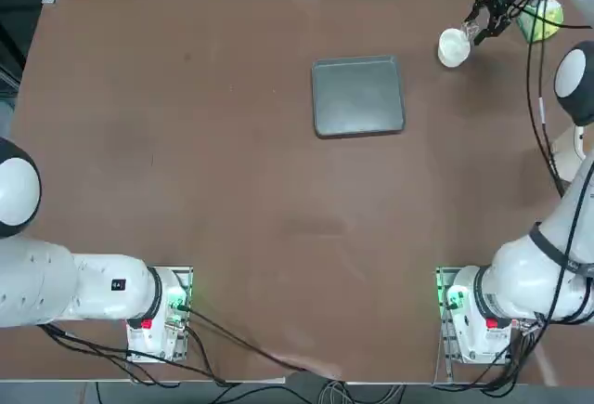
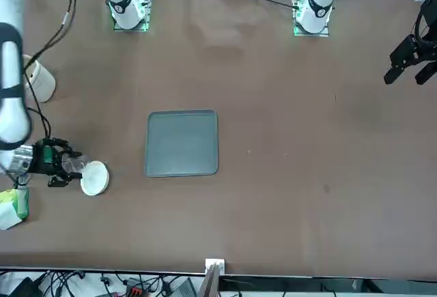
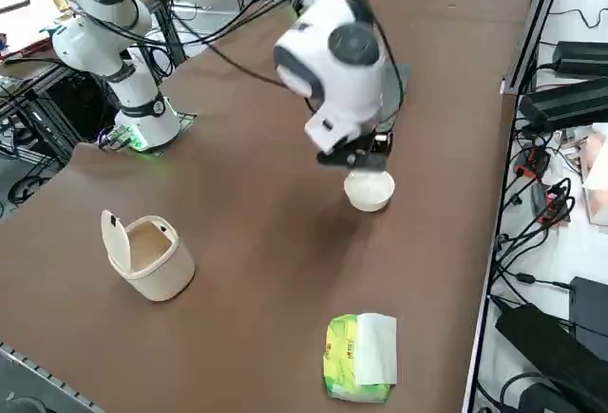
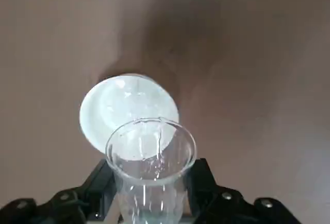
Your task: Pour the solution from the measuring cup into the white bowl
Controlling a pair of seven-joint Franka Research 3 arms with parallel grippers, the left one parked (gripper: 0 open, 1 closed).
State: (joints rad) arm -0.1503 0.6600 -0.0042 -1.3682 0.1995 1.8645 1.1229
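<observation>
Clamped between my two fingers [image 4: 108, 180], the measuring cup [image 4: 147, 195] leans out over the near side of the white bowl [image 4: 111, 105], seen here from my right wrist. In the table seen from overhead, the bowl stands at about one to two o'clock from the centre, and my right gripper [image 1: 479, 29] comes in from its two o'clock side, mouth of the cup aimed towards eight. I judge the grip is low on the cup's body to leave the rim free as a spout, and the tilt is there to send the solution into the bowl rather than onto the brown table [image 1: 232, 218].

Wet streaks and drops cling inside the clear wall; a faint greenish tint shows deep in the cup, though whether that is liquid I cannot tell. Glints in the bowl suggest some solution there, its level unclear. The pour looks to be well along; what remains, I judge, is draining the last drops without knocking the rim.

At eight o'clock from the bowl lies the grey tray [image 1: 358, 96], with nothing visible in it. Between four and five stands a cream-white bin [image 3: 161, 271], lid [image 3: 115, 241] raised on a tan interior; between two and three, a yellow-green packet [image 3: 342, 356].
</observation>
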